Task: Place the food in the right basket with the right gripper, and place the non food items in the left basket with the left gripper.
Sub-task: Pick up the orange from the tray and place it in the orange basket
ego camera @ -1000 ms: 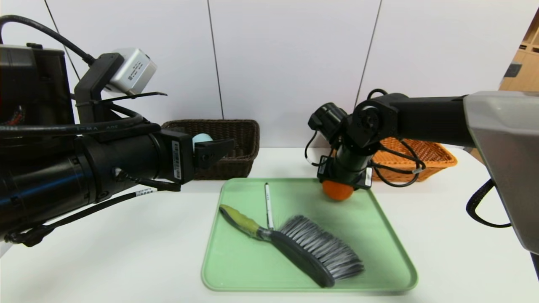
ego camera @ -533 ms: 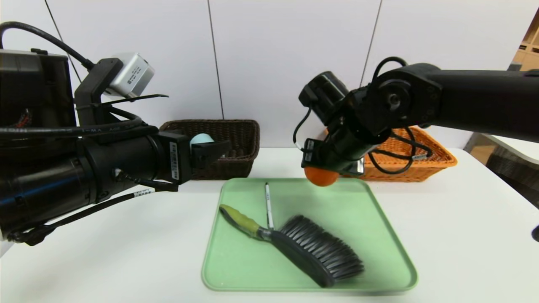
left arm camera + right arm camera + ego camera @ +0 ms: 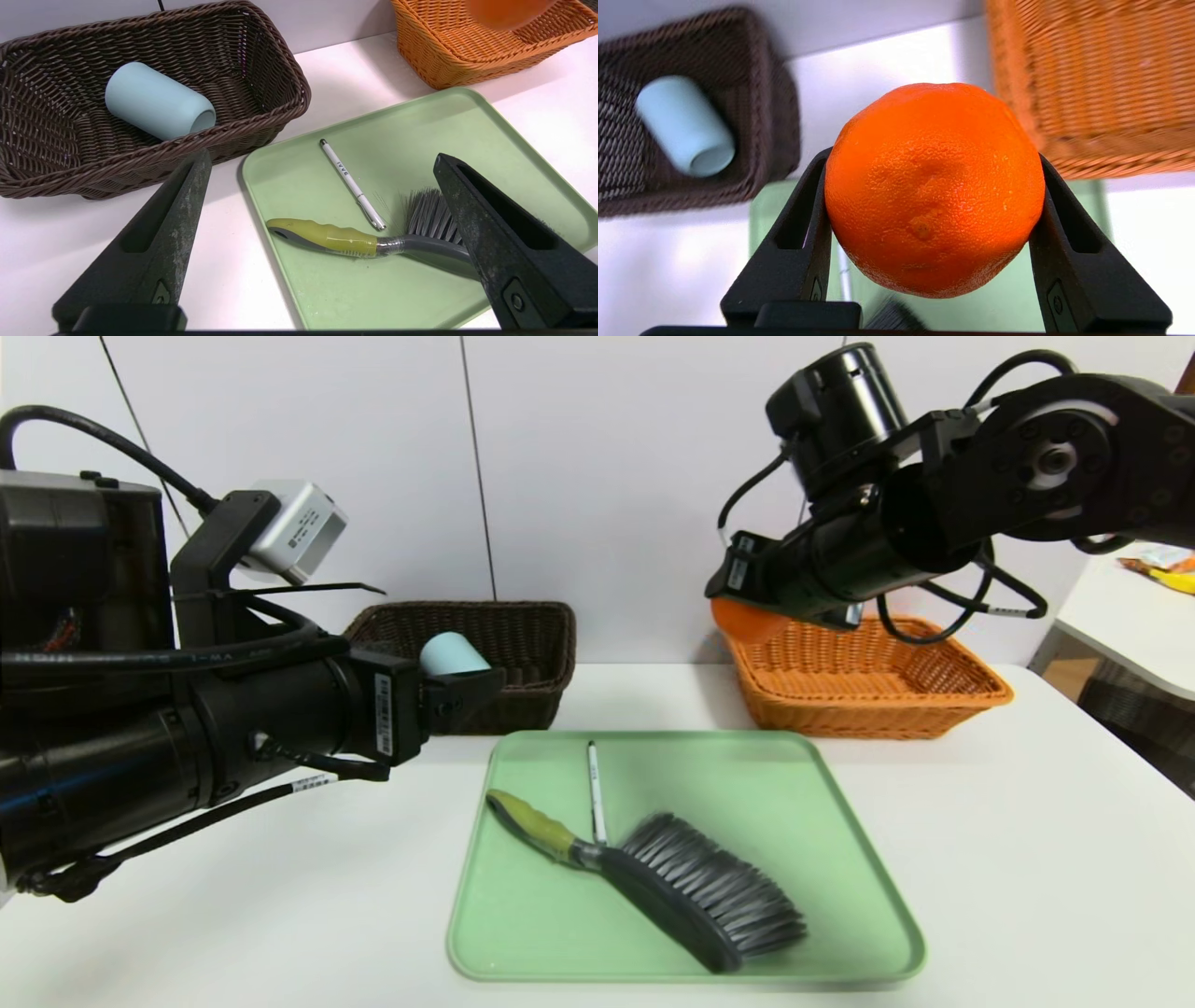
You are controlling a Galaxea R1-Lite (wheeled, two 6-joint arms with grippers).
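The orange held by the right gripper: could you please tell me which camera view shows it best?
The right wrist view shows the orange best: it fills the middle of the picture, clamped between both black fingers, peel in sharp detail. The head view shows only a sliver of it under the right gripper; the left wrist view shows a blurred part by the orange basket.

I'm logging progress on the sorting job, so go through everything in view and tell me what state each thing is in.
orange: clamped in the right pincer, held in the air near the orange basket's edge
left pincer: open, empty, beside the tray
blue cup: lying on its side in the brown basket
orange basket: no item visible inside
pen: lying flat on the green tray
brush: lying on the tray, bristles facing sideways
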